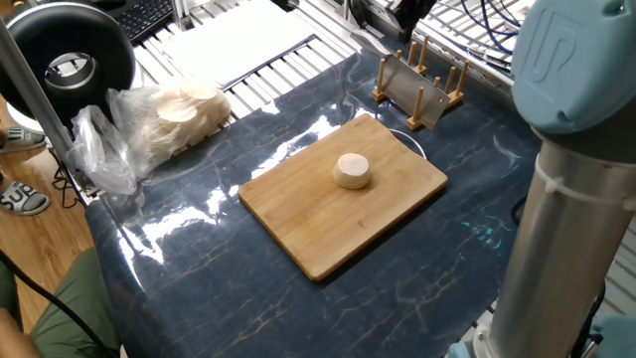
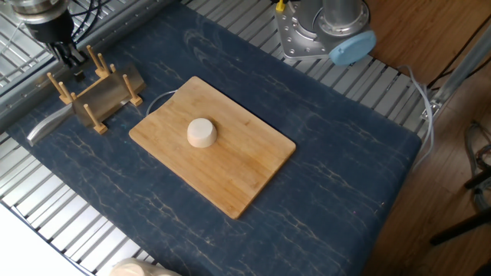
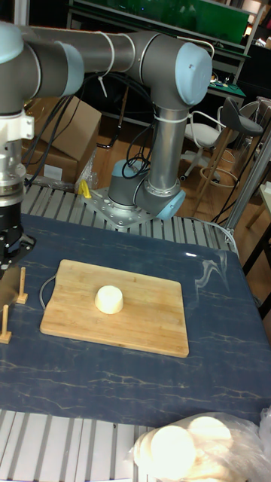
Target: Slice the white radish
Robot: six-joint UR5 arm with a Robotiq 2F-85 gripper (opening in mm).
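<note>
Radish [image 2: 202, 133] sits whole and loose near the middle of the board [image 2: 253, 172], which lies mid-desk. The gripper [image 2: 74, 64] hovers over the wooden rack [image 2: 96, 96] at the desk's far corner, where a knife [image 2: 46, 126] seems to rest; whether its fingers are apart or together I cannot tell. Risks, as I judge them: catching a rack peg, a crooked hold on the handle, and later the unpinned round chunk skidding or rolling under the blade.

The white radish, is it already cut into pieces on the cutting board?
No, the white radish sits as one whole short cylinder near the middle of the wooden cutting board, with no separate pieces visible.
</note>
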